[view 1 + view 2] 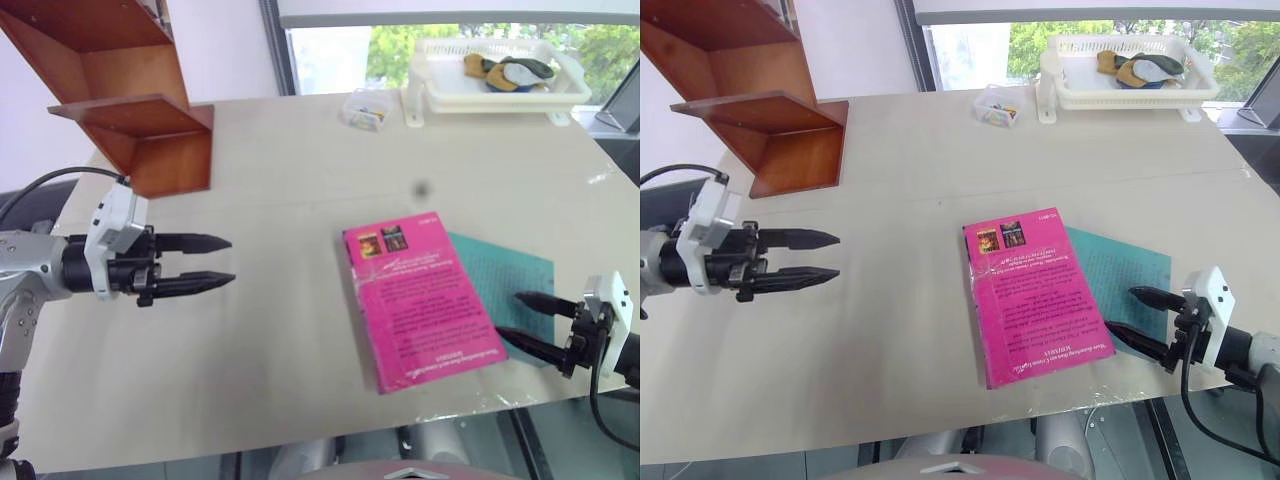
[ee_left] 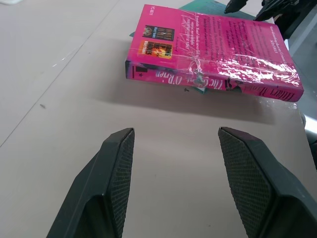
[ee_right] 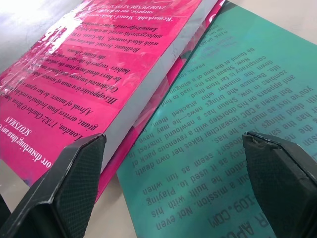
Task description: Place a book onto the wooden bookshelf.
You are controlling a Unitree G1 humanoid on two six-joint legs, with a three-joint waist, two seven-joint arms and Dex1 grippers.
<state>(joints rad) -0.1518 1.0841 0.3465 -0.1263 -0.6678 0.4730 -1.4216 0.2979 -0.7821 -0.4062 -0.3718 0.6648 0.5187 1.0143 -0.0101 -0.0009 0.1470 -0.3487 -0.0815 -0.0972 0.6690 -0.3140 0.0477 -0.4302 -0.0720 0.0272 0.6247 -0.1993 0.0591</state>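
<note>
The pink book lies flat on the beige table, back cover up, partly on top of a teal book. The wooden bookshelf stands at the table's far left corner. My left gripper hovers open over the table's left side, pointing toward the book and well apart from it; the left wrist view shows the book's spine beyond the open fingers. At the table's right edge my right gripper is open, right beside the pink book's near right corner and over the teal book, with the pink book's white page edge ahead of one finger.
At the far right of the table stands a white basket with several items in it. A small clear box sits beside it. The table's front edge runs close below the books.
</note>
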